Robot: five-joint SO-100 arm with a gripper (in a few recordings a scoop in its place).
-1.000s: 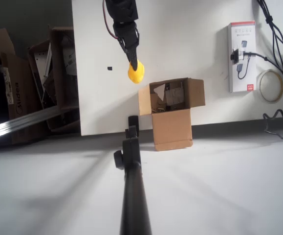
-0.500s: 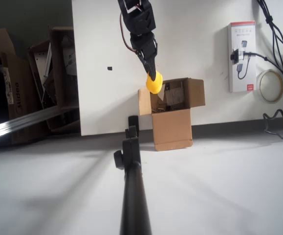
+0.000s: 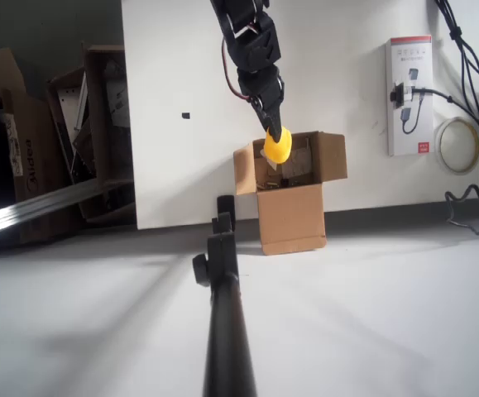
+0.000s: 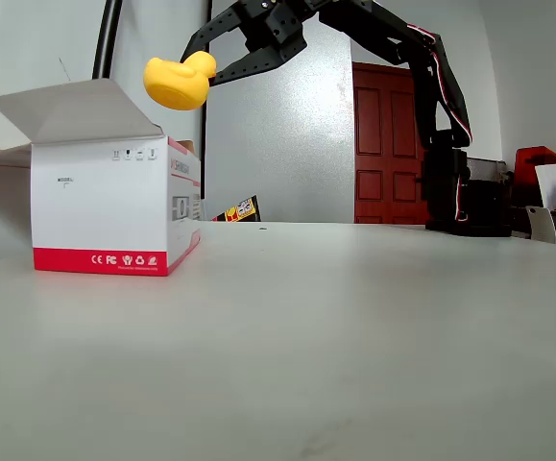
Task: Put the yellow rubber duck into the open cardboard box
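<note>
The yellow rubber duck (image 3: 277, 149) hangs in the air above the left part of the open cardboard box's (image 3: 291, 217) top opening. My black gripper (image 3: 275, 135) is shut on it from above. In the fixed view the duck (image 4: 175, 81) is held high, with the gripper (image 4: 204, 60) clamped on its head end, over the open box. The box's brown flaps stand up around the opening, and scraps of cardboard lie inside it.
A white-and-red retail package (image 3: 409, 95) (image 4: 114, 206) lies right of the box, with a tape roll (image 3: 458, 145) and black cables (image 3: 464, 41) beyond it. A dark camera pole (image 3: 222, 314) rises in front of the box. Cluttered cardboard boxes (image 3: 90, 124) sit off the table's left edge.
The gripper has carried the duck to the right and toward the box, from beside its left flap to above its opening.
</note>
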